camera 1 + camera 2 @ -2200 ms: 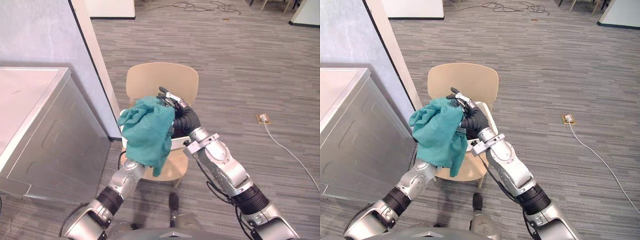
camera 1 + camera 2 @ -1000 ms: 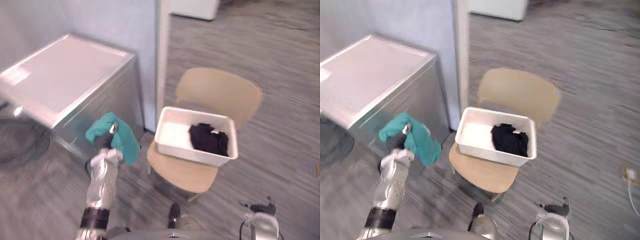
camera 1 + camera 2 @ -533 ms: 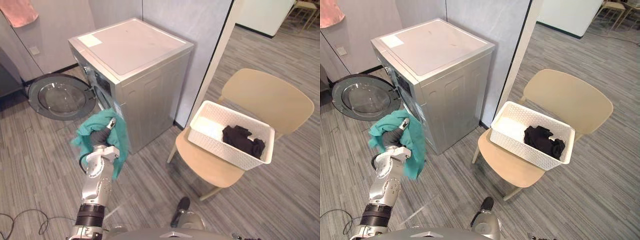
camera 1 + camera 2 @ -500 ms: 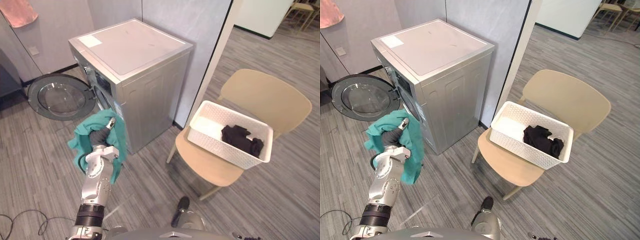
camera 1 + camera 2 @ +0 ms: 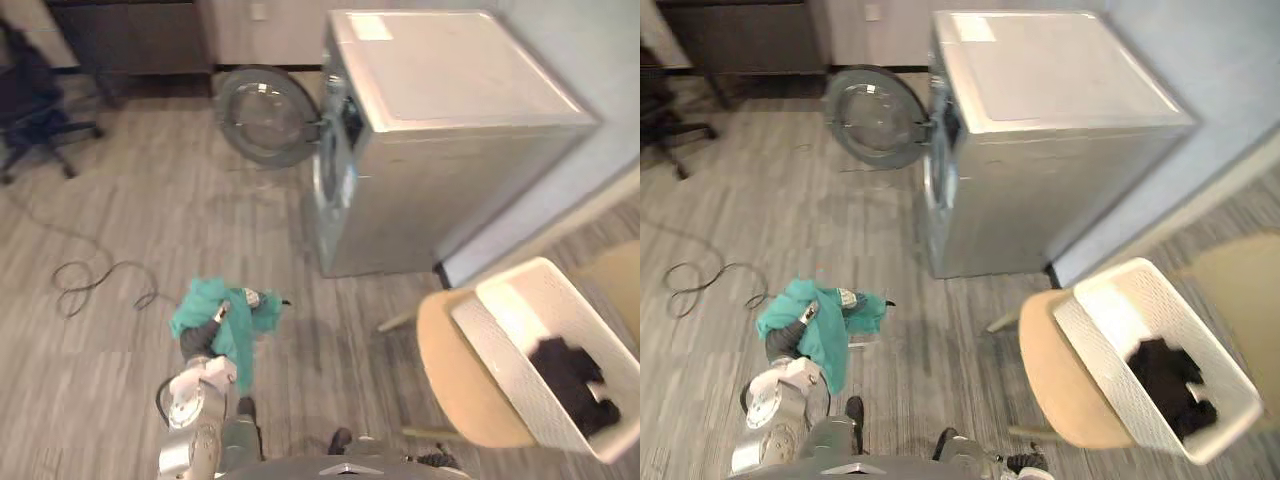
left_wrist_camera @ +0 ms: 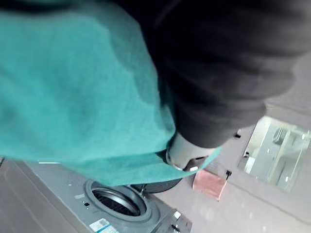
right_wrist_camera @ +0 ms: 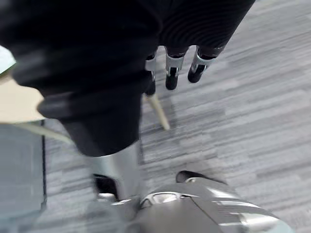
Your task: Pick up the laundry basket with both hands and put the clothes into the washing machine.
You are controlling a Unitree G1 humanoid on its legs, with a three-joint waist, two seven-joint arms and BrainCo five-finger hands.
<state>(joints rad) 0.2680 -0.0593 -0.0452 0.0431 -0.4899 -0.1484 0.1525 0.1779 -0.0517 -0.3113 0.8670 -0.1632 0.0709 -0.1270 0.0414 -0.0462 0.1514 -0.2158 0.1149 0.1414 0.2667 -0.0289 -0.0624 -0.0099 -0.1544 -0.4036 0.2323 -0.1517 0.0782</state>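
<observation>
Teal cloth (image 5: 212, 322) draped over left hand (image 5: 248, 297), fingers' grip hidden: cannot tell | washing machine (image 5: 450, 150) opening lies far-right of it | right hand (image 7: 171, 65) fingers relaxed, empty.

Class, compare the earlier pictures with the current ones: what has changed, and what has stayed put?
The left hand has carried the teal cloth from the basket towards the washing machine, whose door stands open. The right hand has left the basket and hangs open. The camera has swung round too. The basket, with the black garment, stays on the chair.
</observation>
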